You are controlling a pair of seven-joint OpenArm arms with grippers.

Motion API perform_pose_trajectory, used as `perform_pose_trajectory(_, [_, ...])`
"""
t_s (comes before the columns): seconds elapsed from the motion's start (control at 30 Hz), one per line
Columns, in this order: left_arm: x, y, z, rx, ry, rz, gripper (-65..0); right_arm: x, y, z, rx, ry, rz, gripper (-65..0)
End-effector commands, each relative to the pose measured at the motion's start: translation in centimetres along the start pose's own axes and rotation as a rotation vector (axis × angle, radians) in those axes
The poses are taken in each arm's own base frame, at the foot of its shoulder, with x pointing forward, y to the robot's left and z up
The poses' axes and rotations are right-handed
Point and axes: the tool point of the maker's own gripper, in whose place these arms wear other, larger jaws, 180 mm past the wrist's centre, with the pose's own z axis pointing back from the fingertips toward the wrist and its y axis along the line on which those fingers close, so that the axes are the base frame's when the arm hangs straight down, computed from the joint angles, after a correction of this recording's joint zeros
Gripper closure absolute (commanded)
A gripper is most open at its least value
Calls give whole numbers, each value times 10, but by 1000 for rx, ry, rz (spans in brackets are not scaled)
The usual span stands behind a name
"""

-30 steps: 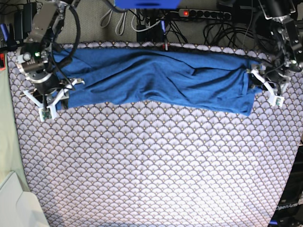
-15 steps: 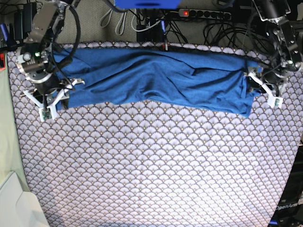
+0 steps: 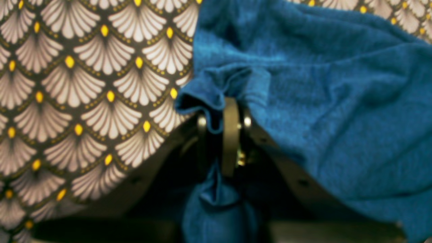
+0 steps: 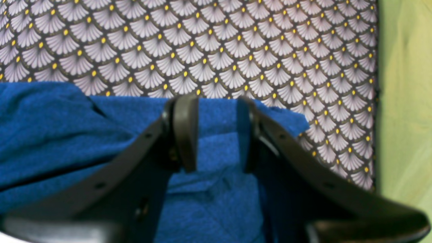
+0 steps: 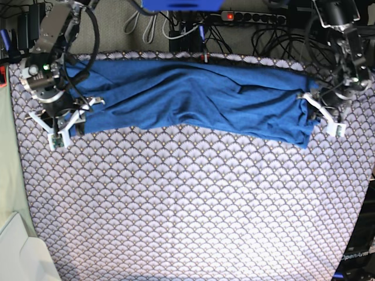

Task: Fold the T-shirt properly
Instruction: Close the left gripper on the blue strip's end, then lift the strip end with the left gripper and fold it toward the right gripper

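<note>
The blue T-shirt point(image 5: 193, 96) lies stretched in a long band across the far part of the table, with creases near its middle. My left gripper point(image 5: 315, 112) is at the shirt's right end. In the left wrist view the left gripper point(image 3: 225, 111) is shut on a bunched fold of the T-shirt point(image 3: 320, 101). My right gripper point(image 5: 75, 114) is at the shirt's left end. In the right wrist view the right gripper point(image 4: 215, 111) stands open, its two fingers apart over the T-shirt point(image 4: 67, 121), close to the shirt's edge.
A grey-white scallop-patterned cloth point(image 5: 193, 205) covers the table. A power strip point(image 5: 252, 17) and cables lie behind the far edge. A pale green surface point(image 5: 9, 164) borders the left side, with a white object point(image 5: 20, 252) at the bottom left corner.
The left gripper has shut on the shirt's right end and shifted slightly inward, bunching the fabric there. The right arm has not moved.
</note>
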Motion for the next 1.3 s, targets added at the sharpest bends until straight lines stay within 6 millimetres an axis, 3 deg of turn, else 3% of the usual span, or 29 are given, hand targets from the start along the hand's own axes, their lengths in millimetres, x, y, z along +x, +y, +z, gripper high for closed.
perform_pose_trajectory(0.0, [-26, -12, 3, -25, 114, -53, -4, 14, -3, 2, -7, -51, 7, -206])
perform_pose_trajectory(0.1, [6, -19, 17, -3, 38, -126, -4, 14, -3, 2, -7, -51, 7, -206])
perform_pose_trajectory(0.27, [34, -30, 29, 16, 18, -186, -4, 14, -3, 2, -7, -51, 7, -206])
perform_pose_trajectory(0.4, [41, -29, 35, 55, 28, -231, -5, 14, -3, 2, -7, -51, 7, -206])
perform_pose_trajectory(0.73, [56, -58, 36, 201, 6, -296, -4, 14, -7, 3, -17, -48, 15, -206])
perform_pose_trajectory(1.0, [67, -120, 26, 155, -14, -345, -3, 19, -10, 2, -23, -59, 20, -206])
perform_pose_trajectory(1.27, [59, -186, 20, 78, -37, -307, -3, 23, -15, 4, -33, -68, 35, -206])
